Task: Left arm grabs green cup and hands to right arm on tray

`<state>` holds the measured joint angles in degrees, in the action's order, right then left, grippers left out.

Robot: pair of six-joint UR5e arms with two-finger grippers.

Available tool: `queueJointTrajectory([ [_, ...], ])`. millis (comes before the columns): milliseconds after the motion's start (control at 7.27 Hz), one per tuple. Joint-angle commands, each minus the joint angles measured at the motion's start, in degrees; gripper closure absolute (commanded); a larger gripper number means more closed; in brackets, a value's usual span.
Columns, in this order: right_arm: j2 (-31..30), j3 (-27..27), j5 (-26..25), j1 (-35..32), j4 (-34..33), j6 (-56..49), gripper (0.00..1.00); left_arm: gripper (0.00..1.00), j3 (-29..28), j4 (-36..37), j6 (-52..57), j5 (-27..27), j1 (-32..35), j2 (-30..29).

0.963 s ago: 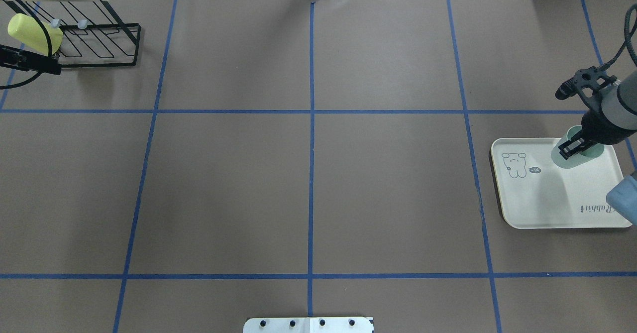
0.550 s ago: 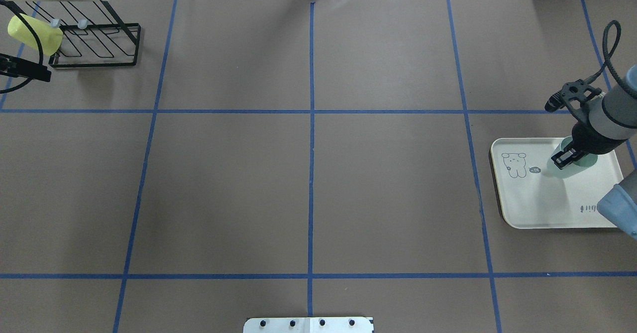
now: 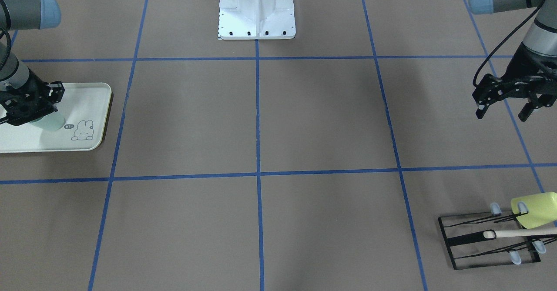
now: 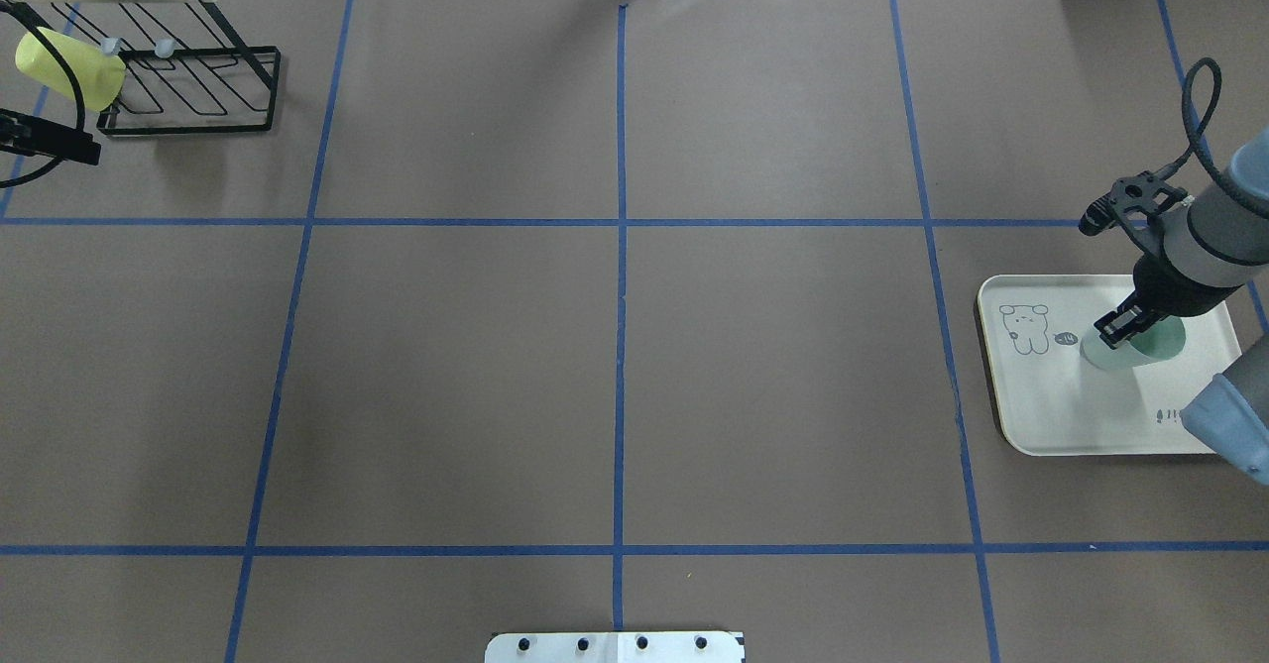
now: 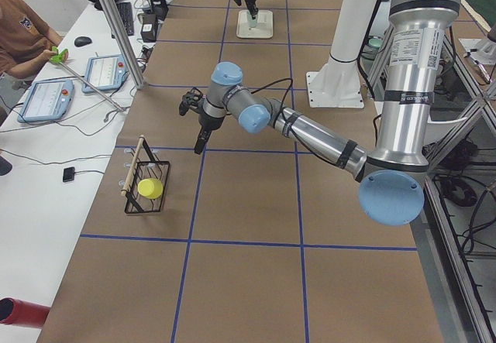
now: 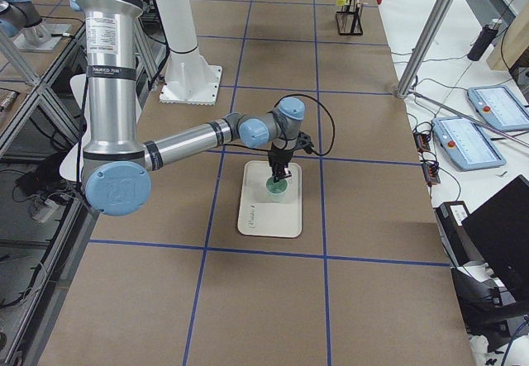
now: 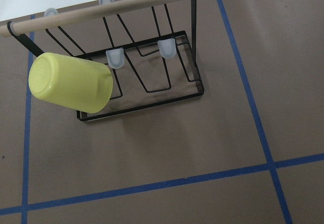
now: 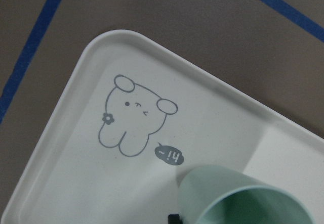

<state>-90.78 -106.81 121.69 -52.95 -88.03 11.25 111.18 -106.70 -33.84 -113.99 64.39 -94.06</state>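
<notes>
The pale mint-green cup (image 4: 1140, 346) is over the cream-white tray (image 4: 1051, 405) at the table's right side, tilted, low at the tray's far part beside the bunny drawing. My right gripper (image 4: 1118, 327) is shut on its rim from above. The cup also shows in the front-facing view (image 3: 48, 122) and, rim up, in the right wrist view (image 8: 238, 196). I cannot tell whether its base touches the tray (image 3: 87, 102). My left gripper (image 3: 501, 112) is open and empty, hanging above the table on the far left side, short of the rack.
A black wire rack (image 4: 198, 98) with a wooden rail stands at the far left corner. A brighter yellow-green cup (image 4: 64, 66) hangs on it, and it also shows in the left wrist view (image 7: 71, 82). The robot's white base (image 3: 256, 17) is at mid table edge.
My right gripper has carried the green cup lower and nearer over the tray. My left arm has barely moved.
</notes>
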Motion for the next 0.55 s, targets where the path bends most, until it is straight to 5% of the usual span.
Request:
queueJointTrajectory([
  [0,0.07,-2.24,0.82,-1.09,-1.08,0.00,0.00,0.00,0.00,0.00,0.00,0.00,0.04,0.02],
  [275,2.34,-8.47,3.54,-10.11,-14.02,-2.61,0.00,0.00,0.00,0.09,0.09,-0.09,0.04,0.02],
  [413,8.36,-9.37,5.64,-16.16,-26.72,-10.81,0.00,0.00,-0.09,0.17,0.09,-0.18,0.13,0.02],
])
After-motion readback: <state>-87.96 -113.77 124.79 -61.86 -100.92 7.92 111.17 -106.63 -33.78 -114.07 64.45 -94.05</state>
